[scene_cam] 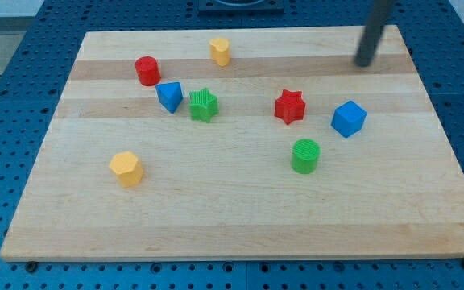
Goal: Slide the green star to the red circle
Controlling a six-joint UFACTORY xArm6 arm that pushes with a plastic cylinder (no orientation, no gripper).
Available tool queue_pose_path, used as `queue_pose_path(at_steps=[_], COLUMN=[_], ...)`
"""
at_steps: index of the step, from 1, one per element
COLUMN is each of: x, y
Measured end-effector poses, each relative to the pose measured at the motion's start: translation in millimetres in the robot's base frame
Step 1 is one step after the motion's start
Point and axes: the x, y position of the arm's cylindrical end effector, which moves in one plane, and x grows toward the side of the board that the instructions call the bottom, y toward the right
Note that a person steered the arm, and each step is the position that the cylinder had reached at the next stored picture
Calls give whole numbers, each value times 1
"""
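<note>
The green star (204,105) lies on the wooden board (232,209) left of centre, touching or nearly touching a blue triangular block (169,96) on its left. The red circle (147,70), a red cylinder, stands up and to the left of both, close to the blue block. My tip (363,64) is at the view's upper right, far to the right of the green star and above the blue cube (349,118).
A yellow block (220,51) sits near the top edge. A red star (290,106) lies right of centre, a green cylinder (305,155) below it. A yellow hexagonal block (126,168) sits at lower left. Blue perforated table (6,48) surrounds the board.
</note>
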Motion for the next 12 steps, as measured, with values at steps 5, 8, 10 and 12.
queue_pose_path(at_steps=[5, 8, 10, 12], x=[85, 87, 117, 130], y=[-169, -220, -223, -248])
